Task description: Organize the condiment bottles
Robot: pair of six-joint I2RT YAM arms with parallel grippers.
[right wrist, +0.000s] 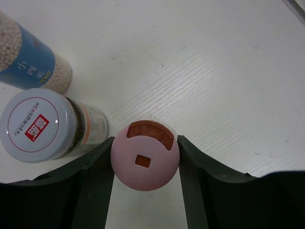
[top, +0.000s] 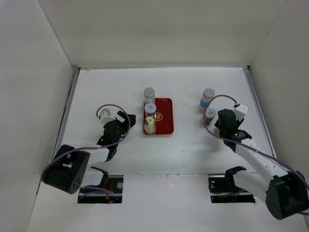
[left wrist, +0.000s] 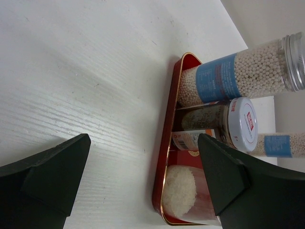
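Observation:
Three condiment bottles stand in a row along the left side of the red tray [top: 164,118]: a tall grey-capped one [top: 149,93] with a blue label [left wrist: 217,78], a white-capped one [top: 150,108] [left wrist: 214,119], and a rice-filled one [top: 150,125] [left wrist: 183,191]. My left gripper [top: 123,126] [left wrist: 143,186] is open and empty, left of the tray. My right gripper [top: 223,126] [right wrist: 145,164] is shut on a pink-capped bottle [right wrist: 145,162] that stands on the table. Next to it are a white-capped bottle [top: 210,113] [right wrist: 38,125] and a blue-labelled bottle [top: 208,96] [right wrist: 28,57].
White walls enclose the table on the left, back and right. The tray's right half [top: 166,113] is bare. The arm bases [top: 67,171] sit at the near edge.

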